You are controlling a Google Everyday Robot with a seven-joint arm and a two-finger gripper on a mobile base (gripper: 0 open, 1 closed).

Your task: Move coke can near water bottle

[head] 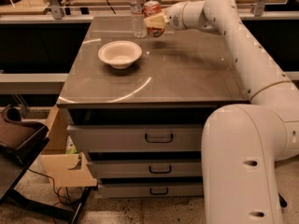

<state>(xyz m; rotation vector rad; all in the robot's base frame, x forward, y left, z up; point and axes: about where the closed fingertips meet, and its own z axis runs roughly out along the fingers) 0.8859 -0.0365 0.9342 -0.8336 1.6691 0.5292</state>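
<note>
The robot's white arm (243, 55) filled the right side of the view, reaching from the foreground to the far edge of the counter (196, 73). The counter was a grey-topped cabinet with three drawers (159, 138) in its front. On its left half sat a white bowl (119, 54), apart from everything else. Behind the bowl, near the far edge, stood the water bottle (137, 10), upright and capped. Just to its right was the coke can (151, 8), upright and close beside the bottle, possibly touching it. The claw (155, 21) was clamped on the can from the right, its tan fingers (158, 20) across the can's middle. The can's base hung above the counter. By my judgement the carrying was done, since the can was already near the bottle. What was left was to set it down, let go, and draw the claw away without toppling either one.
</note>
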